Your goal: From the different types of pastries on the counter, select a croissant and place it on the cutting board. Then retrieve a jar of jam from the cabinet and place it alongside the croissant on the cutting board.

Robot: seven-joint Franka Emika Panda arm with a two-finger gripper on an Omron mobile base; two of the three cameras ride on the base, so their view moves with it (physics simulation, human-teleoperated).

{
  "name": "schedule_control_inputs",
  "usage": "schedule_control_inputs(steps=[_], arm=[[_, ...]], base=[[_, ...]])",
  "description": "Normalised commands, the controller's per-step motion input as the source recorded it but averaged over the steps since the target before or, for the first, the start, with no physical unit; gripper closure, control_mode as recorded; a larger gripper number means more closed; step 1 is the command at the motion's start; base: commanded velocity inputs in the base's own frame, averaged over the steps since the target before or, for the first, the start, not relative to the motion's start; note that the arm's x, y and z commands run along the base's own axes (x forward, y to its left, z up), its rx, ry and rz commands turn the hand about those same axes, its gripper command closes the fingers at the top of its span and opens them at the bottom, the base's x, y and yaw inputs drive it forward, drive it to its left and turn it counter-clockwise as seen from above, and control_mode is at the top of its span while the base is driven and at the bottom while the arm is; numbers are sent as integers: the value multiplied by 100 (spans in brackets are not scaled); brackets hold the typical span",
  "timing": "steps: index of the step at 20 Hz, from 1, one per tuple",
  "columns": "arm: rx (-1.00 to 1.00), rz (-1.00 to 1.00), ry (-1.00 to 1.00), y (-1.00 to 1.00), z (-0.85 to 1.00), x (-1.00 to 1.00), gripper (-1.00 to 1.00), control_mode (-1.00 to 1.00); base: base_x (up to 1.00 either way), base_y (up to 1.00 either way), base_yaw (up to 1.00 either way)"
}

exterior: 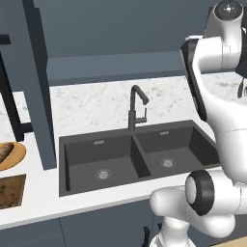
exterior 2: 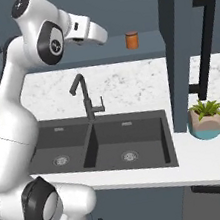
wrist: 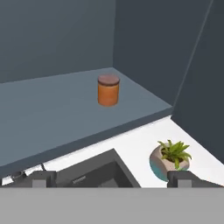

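Jam: one orange jar [wrist: 108, 90] with a brown lid stands upright on the grey cabinet shelf [wrist: 52, 109], near its right end and nearer the front edge than the back. The right base view shows the same jar [exterior 2: 132, 40] small, above the marble backsplash. The gripper [wrist: 109, 178] hangs short of the jar, apart from it, fingers [wrist: 40, 179] spread wide and grasping nothing.

One potted plant [exterior 2: 206, 118] sits on the white counter [exterior 2: 211, 158] right of the sink, below the shelf; the hand view has it too, the left base view does not. One double sink [exterior: 137, 157] with one dark faucet [exterior: 137, 107] lies in both base views.

At the far left, the left base view alone shows one round wooden plate [exterior: 15, 153] carrying a brown pastry [exterior: 5, 153], cut by the frame edge, and nearer, a brown board [exterior: 11, 191].
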Motion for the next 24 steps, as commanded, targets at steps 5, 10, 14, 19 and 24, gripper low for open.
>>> schedule_control_inputs(steps=[5,10,14,19,24], arm=[[0,0,0,-41,-16,70,-100,-100],[0,0,0,-55,-1,48,-100,-100],[1,1,-1,-28,0,45,-100,-100],[6,3,6,0,2,56,-100,-100],[2,5,-2,-28,-4,69,-100,-100]], base=[[0,0,0],[0,0,0],[0,0,0],[0,0,0],[0,0,0]])
